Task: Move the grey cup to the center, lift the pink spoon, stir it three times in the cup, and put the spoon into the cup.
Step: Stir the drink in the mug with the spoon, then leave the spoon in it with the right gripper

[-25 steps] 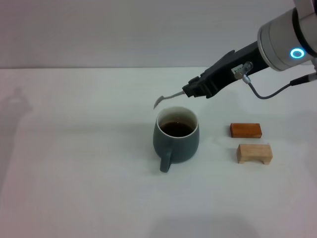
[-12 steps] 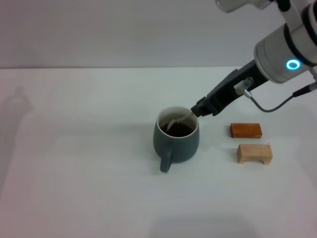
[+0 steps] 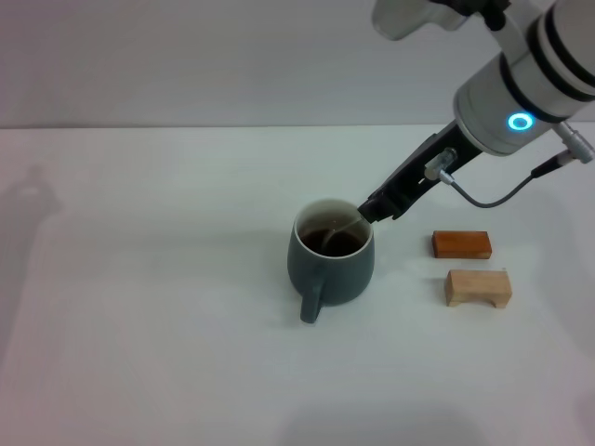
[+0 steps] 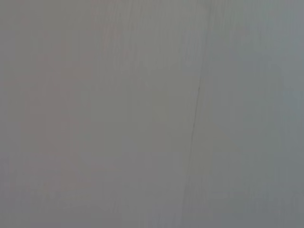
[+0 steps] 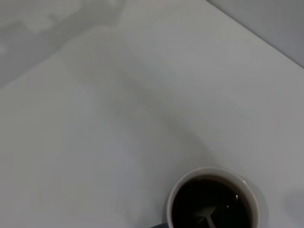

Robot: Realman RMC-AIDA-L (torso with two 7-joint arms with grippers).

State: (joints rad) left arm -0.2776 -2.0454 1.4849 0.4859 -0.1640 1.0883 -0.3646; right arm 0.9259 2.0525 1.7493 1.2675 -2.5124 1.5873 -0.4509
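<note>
The grey cup (image 3: 333,261) stands mid-table with its handle toward me and dark liquid inside; it also shows in the right wrist view (image 5: 213,202). My right gripper (image 3: 375,210) hangs just right of the cup's rim, shut on the pink spoon (image 3: 344,226). The spoon's silver neck slants down into the liquid, and its tip shows in the right wrist view (image 5: 205,217). The pink handle is hidden in the gripper. My left gripper is out of the head view; the left wrist view shows only a plain grey surface.
An orange-brown block (image 3: 461,243) and a pale wooden block (image 3: 477,287) lie to the right of the cup, under my right arm. The white table (image 3: 149,307) stretches to the left and front.
My right gripper came down from above the cup's far rim to its right side, and the spoon's bowl went from the air into the liquid. The cup has not moved.
</note>
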